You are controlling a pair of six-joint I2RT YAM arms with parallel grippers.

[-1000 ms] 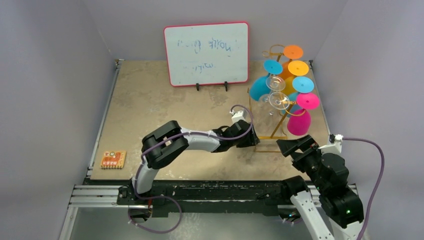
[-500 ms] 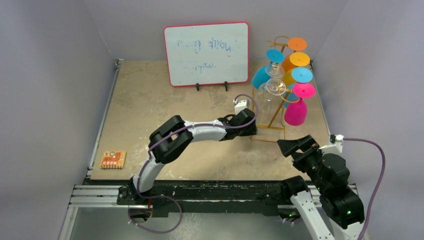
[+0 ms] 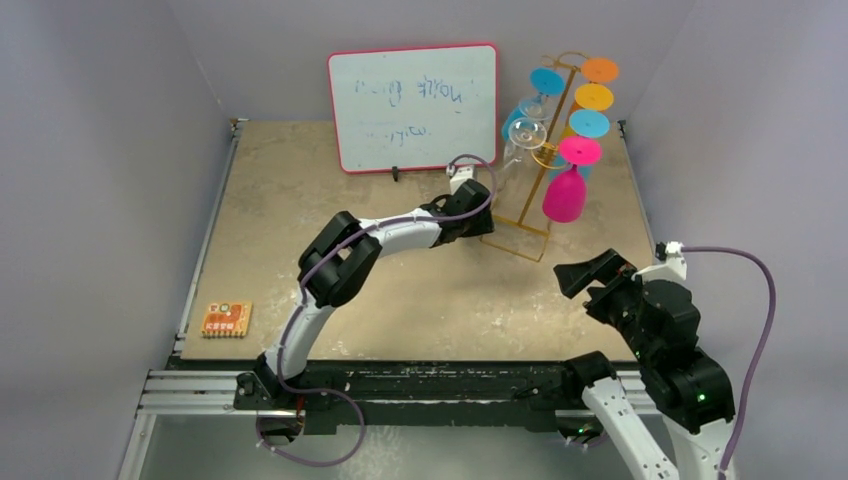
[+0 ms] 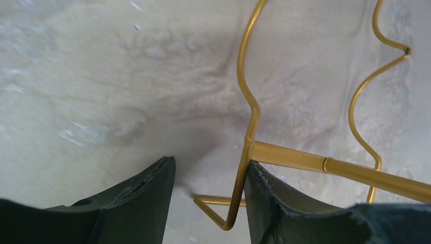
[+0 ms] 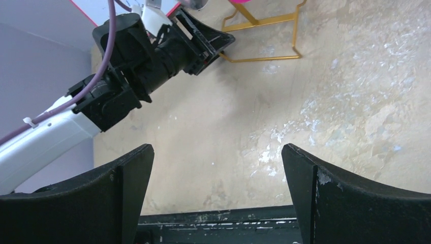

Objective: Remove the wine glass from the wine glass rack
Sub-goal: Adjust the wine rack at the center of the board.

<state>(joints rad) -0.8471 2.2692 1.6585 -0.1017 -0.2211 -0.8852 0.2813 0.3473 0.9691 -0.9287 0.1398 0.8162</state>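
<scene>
The gold wire wine glass rack stands at the back right of the table. Pink, blue, orange and clear wine glasses hang upside down from its hooks. My left gripper is half open at the rack's base. In the left wrist view the gripper has the base wire between its fingers, against the right finger. My right gripper is open and empty, near and to the right of the rack. In its own view the right gripper has only table between its fingers.
A red-framed whiteboard stands at the back, just left of the rack. An orange card lies at the table's front left. Grey walls close in the table on the left, back and right. The right wrist view shows the left gripper and the rack base.
My left arm has reached farther back, and the rack has slid with it toward the back wall and the whiteboard. My right gripper has hardly moved.
</scene>
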